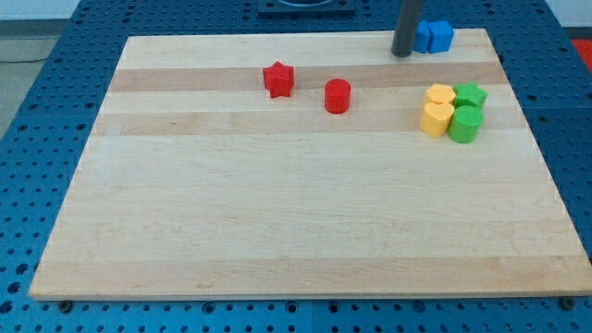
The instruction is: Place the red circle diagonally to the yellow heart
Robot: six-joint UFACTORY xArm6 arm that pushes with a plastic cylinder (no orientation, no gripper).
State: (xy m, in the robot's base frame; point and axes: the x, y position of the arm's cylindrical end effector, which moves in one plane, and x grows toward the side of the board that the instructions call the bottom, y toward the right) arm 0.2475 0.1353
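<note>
While the wooden board (305, 213) lies on a blue pegboard surface (37, 111), the red star (278, 80) sits furthest toward the view's left, in the upper part of the board; just to its right and slightly lower stands the red circle (338, 95), apart from the star and well apart from the cluster further right; my tip (401, 54) rests near the board's top edge, touching or just beside the blue blocks (433, 36), the right one a cube; the rod carries no pincer, so there is no jaw state to tell; at the right, the yellow heart (437, 118) sits below another yellow block (440, 94), beside a green star (471, 94) and a green cylinder (464, 124), all touching.
</note>
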